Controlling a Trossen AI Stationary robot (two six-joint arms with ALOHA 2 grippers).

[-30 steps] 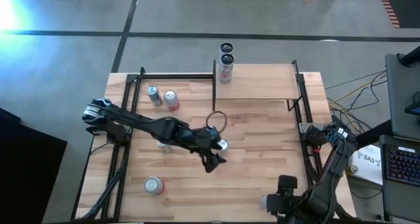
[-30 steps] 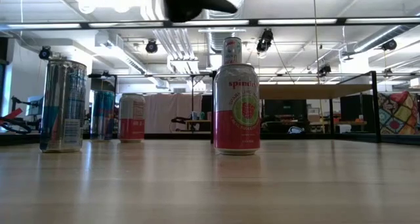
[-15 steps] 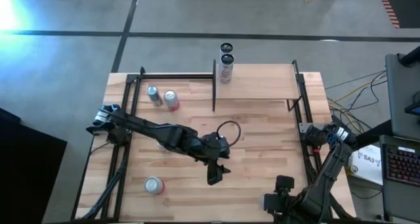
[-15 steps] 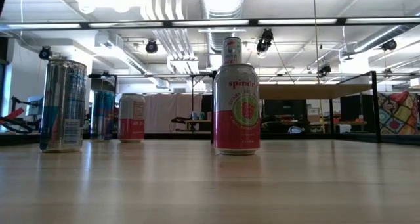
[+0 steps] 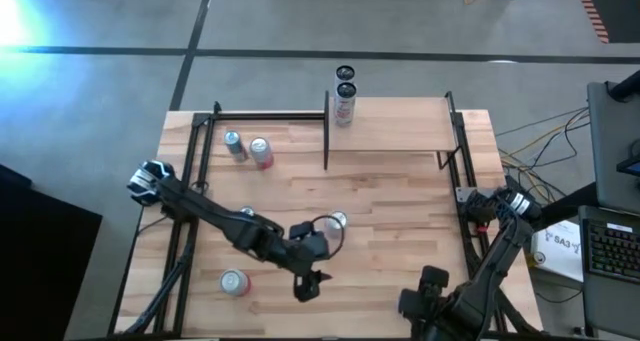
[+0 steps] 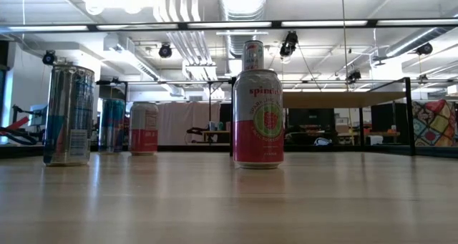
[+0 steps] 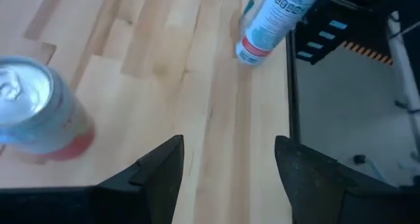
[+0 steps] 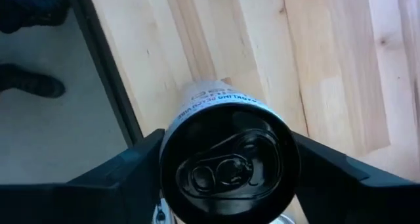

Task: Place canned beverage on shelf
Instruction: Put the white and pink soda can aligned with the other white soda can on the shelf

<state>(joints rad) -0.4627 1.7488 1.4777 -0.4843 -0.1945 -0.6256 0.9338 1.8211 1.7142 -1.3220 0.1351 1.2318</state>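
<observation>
At the desk's near right edge our right jaws pinch a can; left jaws spread, empty. We risk a slip if the grip is weak.

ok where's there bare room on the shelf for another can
Most of the shelf is bare, from the cans at its back left corner across to its right rail. The table between the shelf and the right arm is bare too. Crowded: front left, around the left tool and the red can.
</observation>
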